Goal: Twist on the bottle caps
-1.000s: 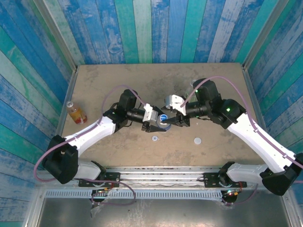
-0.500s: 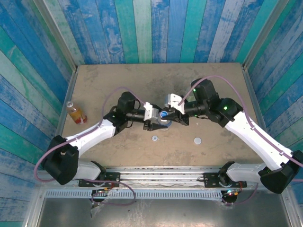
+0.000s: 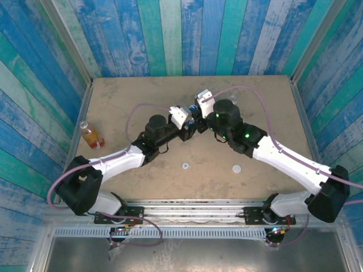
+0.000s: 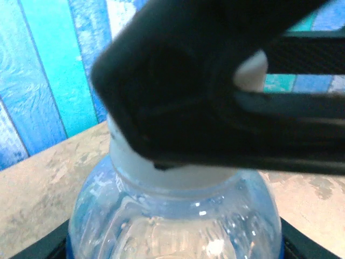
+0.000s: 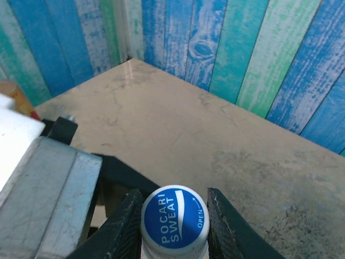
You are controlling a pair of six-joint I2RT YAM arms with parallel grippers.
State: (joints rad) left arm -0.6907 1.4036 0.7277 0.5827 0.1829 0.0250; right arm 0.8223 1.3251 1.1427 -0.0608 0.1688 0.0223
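Observation:
A clear bottle with a blue label (image 4: 178, 216) fills the left wrist view from neck to shoulder. My left gripper (image 4: 175, 249) is shut on its body, its fingers (image 4: 46, 245) dark at the lower corners. On the bottle's neck sits the blue cap (image 5: 174, 217), printed POCARI SWEAT. My right gripper (image 5: 175, 222) is shut on that cap, with fingers (image 5: 123, 229) pressed against both sides. In the top view, the left gripper (image 3: 189, 123) and right gripper (image 3: 198, 112) meet mid-table. The orange bottle (image 3: 91, 135) stands uncapped at the left edge. The pale yellow-green bottle is out of view.
Two white caps lie on the table in front of the arms, one (image 3: 185, 166) near the centre and one (image 3: 236, 168) to the right. Blue and green plank walls (image 3: 181, 34) enclose the table on three sides.
Both grippers have moved together toward the back of the table with the bottle between them. The right arm has swung left and turned over the cap.

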